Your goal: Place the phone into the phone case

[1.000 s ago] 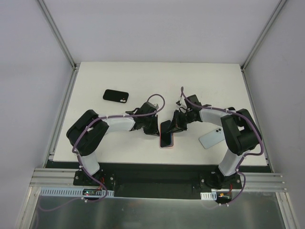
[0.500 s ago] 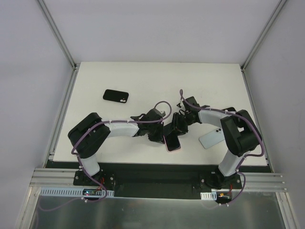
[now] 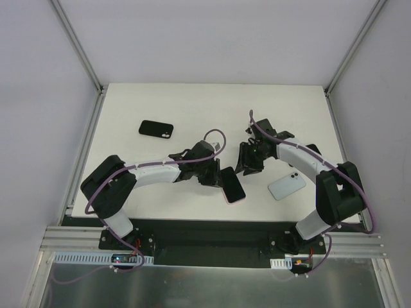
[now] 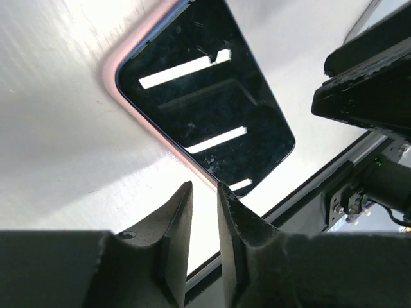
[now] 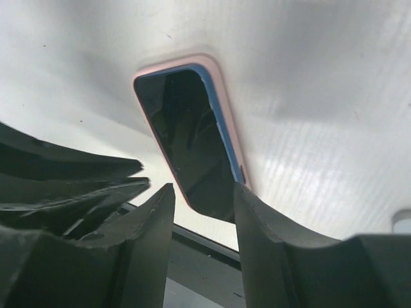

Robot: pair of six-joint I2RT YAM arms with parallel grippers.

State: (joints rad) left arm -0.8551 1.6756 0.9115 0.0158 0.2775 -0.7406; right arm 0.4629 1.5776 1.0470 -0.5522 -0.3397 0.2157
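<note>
Phone [image 3: 233, 185] sits inside pink phone case [image 4: 110, 67], flat on desk [image 3: 192, 109], lower centre of top view. One long edge still sits proud; near end unverified. Left gripper [image 4: 204, 187] narrowly parted, right gripper [image 5: 203, 187] spread, both empty. Est. you've more handling left.

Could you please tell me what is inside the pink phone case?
A dark-screened phone with a blue edge lies in the pink case, hiding its inner floor.
</note>
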